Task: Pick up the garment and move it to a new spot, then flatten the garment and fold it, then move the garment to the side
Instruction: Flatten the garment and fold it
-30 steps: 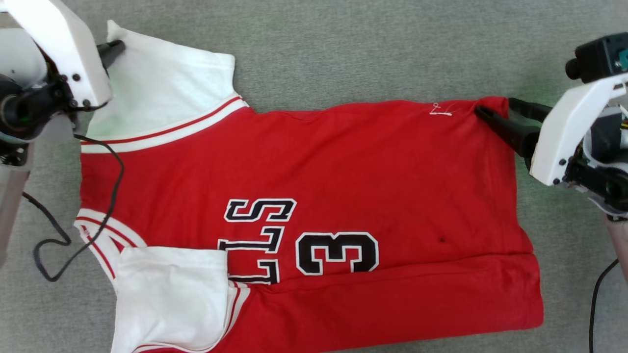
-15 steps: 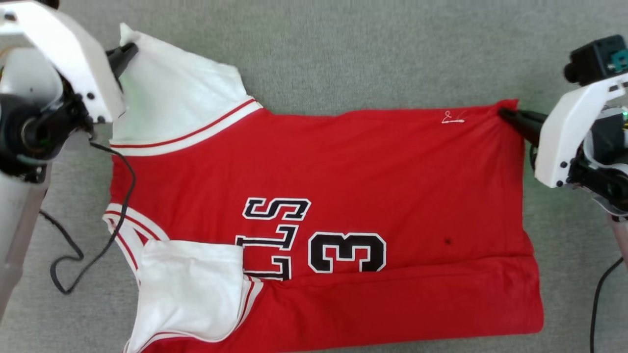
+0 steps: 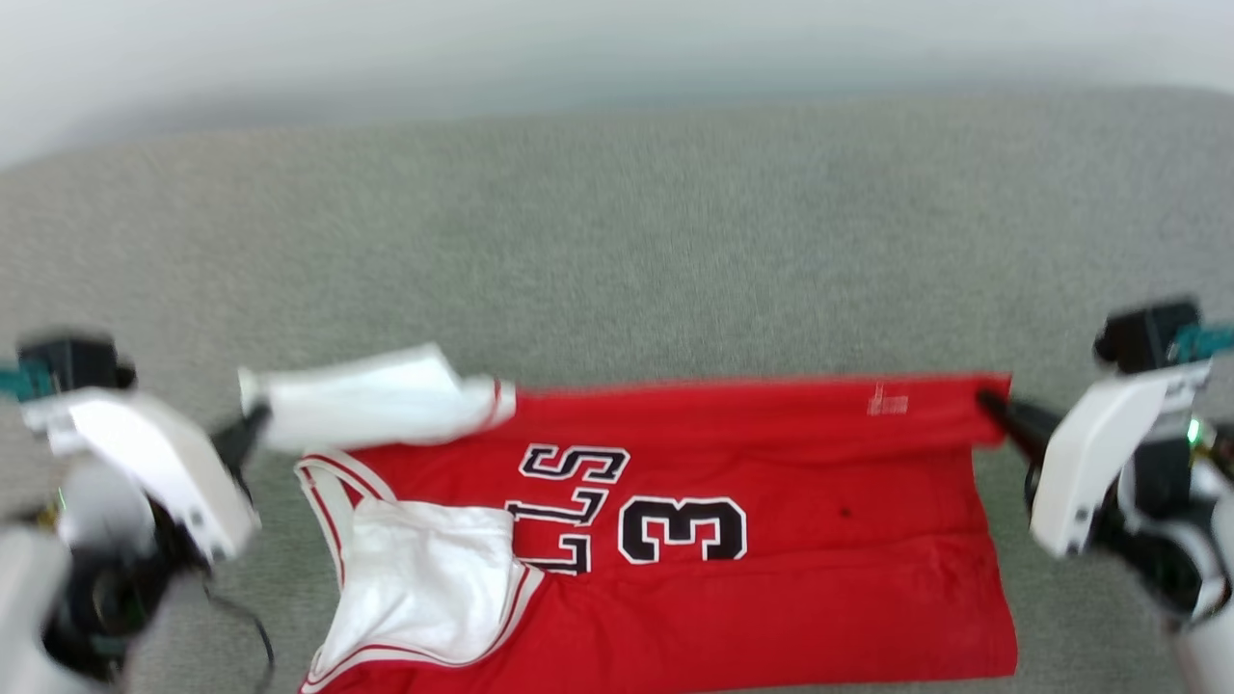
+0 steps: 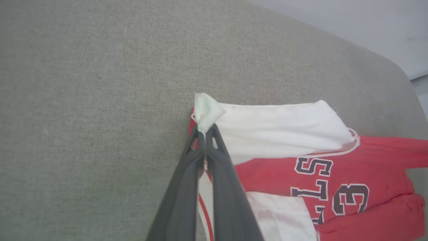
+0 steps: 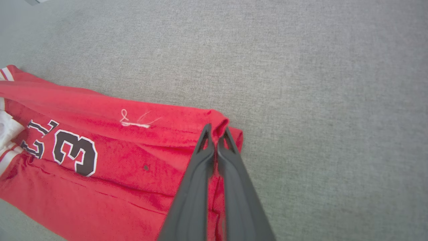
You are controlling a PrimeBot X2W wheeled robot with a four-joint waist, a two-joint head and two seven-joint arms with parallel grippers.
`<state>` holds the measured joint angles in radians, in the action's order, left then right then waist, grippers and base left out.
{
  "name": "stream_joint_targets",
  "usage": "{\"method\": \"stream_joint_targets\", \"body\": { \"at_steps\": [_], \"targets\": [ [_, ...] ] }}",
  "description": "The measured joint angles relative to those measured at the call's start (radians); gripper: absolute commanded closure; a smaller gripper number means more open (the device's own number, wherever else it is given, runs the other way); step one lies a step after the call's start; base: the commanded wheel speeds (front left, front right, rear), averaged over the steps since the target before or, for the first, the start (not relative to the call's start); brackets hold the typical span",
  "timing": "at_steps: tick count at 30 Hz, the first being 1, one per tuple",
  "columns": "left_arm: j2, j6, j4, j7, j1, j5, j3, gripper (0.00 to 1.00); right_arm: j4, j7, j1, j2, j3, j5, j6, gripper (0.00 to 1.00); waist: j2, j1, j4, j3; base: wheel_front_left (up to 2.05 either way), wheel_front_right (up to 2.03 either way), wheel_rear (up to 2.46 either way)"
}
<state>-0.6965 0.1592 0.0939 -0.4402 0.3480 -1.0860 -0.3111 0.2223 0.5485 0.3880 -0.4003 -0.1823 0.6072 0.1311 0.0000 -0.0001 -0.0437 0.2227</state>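
The garment (image 3: 771,578) lies partly folded on the grey surface (image 3: 617,241); the left gripper (image 4: 204,132) is clamped on the white sleeve's corner and the right gripper (image 5: 215,132) on the red hem corner, seemingly to carry the far edge over as a fold; a second ago the right fingers stood apart around that hem and the edge lay flat; now it hangs lifted between them.

- A grey-green cloth surface (image 3: 617,241) spreads from left to right, evenly lit.
- Beyond its far edge lies a pale, blurred background (image 3: 617,48).
- One far corner (image 4: 394,67) is rounded.
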Motion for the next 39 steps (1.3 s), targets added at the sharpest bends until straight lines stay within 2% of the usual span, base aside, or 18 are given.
{"method": "stream_joint_targets", "body": {
  "at_steps": [5,7,8,9,10,11,17,22,25,28,32,36,39],
  "targets": [
    [0.027,0.027,-0.045,0.057,-0.214,-0.035,0.004,1.0,-0.026,-0.036,-0.164,0.032,0.038,-0.01,0.0,1.0,0.0,-0.0001,0.013,-0.082,0.0,0.0,0.0],
    [0.043,0.036,-0.058,0.085,-0.283,-0.04,0.005,1.0,-0.024,-0.064,-0.216,0.048,0.063,-0.018,0.0,0.65,0.0,-0.0002,0.017,-0.104,0.0,0.0,0.0],
    [0.055,0.04,-0.059,0.099,-0.31,-0.044,0.002,0.95,-0.018,-0.074,-0.241,0.055,0.071,-0.021,0.0,0.61,0.0,-0.0002,0.019,-0.112,0.0,0.0,0.0],
    [0.067,0.044,-0.057,0.113,-0.334,-0.044,-0.001,0.62,-0.009,-0.084,-0.267,0.064,0.082,-0.026,0.0,0.16,0.0,-0.0002,0.021,-0.118,0.0,0.0,0.0],
    [0.08,0.043,-0.054,0.119,-0.353,-0.048,-0.006,0.15,0.001,-0.09,-0.295,0.075,0.09,-0.026,0.0,0.0,0.0,-0.0002,0.023,-0.124,0.0,0.0,0.0],
    [0.088,0.043,-0.05,0.121,-0.37,-0.053,-0.014,0.0,0.01,-0.095,-0.318,0.085,0.093,-0.026,0.0,0.0,0.0,-0.0002,0.024,-0.128,0.0,0.0,0.0],
    [0.103,0.052,-0.047,0.189,-0.403,0.009,-0.043,0.0,0.009,-0.127,-0.412,0.114,0.099,-0.027,0.0,0.0,0.0,-0.0001,0.019,-0.156,0.0,0.0,0.0],
    [0.101,0.079,-0.101,0.304,-0.402,0.098,-0.03,0.0,-0.097,-0.154,-0.433,0.105,0.128,-0.037,0.0,0.0,0.0,-0.0001,0.003,-0.186,0.0,0.0,0.0],
    [0.104,0.101,-0.144,0.384,-0.385,0.15,-0.009,0.0,-0.169,-0.129,-0.435,0.096,0.174,-0.051,0.0,0.0,0.0,-0.0001,-0.008,-0.201,0.0,0.0,0.0],
    [0.113,0.113,-0.187,0.448,-0.355,0.201,-0.005,0.0,-0.211,-0.07,-0.426,0.087,0.224,-0.06,0.0,0.0,0.0,-0.0001,-0.015,-0.206,0.0,0.0,0.0],
    [0.142,0.132,-0.225,0.538,-0.316,0.278,-0.018,0.0,-0.234,0.069,-0.392,0.079,0.271,-0.072,0.0,0.0,0.0,0.0,-0.012,-0.198,0.0,0.0,0.0],
    [0.171,0.15,-0.24,0.618,-0.278,0.356,-0.04,0.0,-0.234,0.207,-0.363,0.059,0.278,-0.082,0.0,0.0,0.0,0.0001,0.005,-0.174,0.0,0.0,0.0],
    [0.188,0.154,-0.251,0.644,-0.248,0.403,-0.065,0.0,-0.229,0.273,-0.353,0.062,0.266,-0.086,0.0,0.0,0.0,0.0002,0.023,-0.148,0.0,0.0,0.0]
  ]
}}
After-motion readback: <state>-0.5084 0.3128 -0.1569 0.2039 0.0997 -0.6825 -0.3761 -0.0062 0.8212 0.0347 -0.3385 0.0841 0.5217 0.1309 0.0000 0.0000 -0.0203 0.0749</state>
